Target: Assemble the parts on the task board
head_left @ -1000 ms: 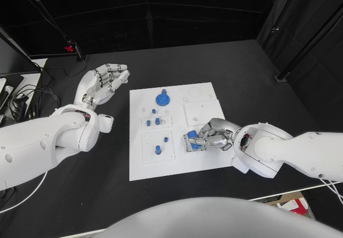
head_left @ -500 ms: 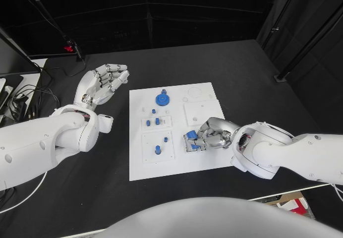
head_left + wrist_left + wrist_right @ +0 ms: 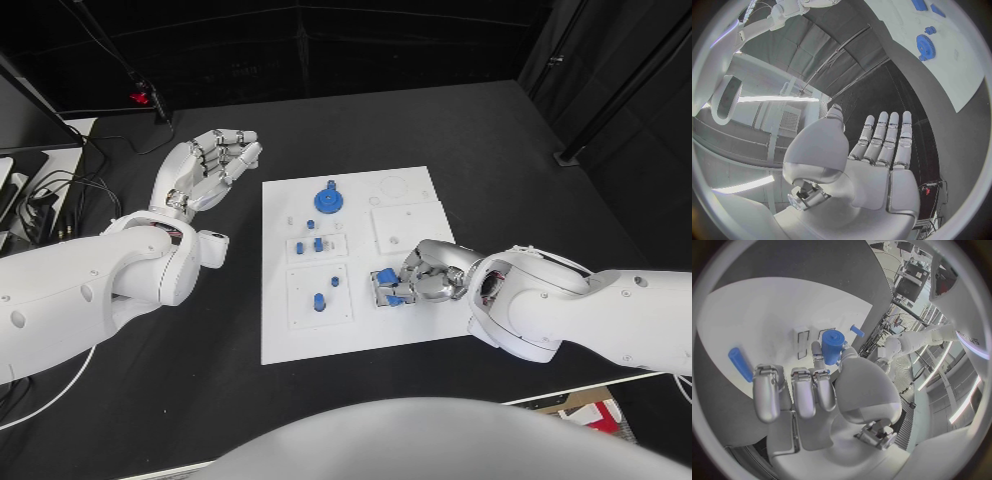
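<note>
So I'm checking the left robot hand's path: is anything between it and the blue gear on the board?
Nothing visible. The left robot hand hovers open over bare black table, beside the task board; the blue gear stands unobstructed.

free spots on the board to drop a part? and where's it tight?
Bare: the task board's near strip, below the left sockets and the right hand; also its far-right corner, beyond the blue gear. Tight: the left column of blue pegs, and around the right hand, which holds a blue part.

Black table point(image 3: 433, 130) against dark curtained walls point(image 3: 332, 40), cables point(image 3: 36, 200) at its left edge
</note>
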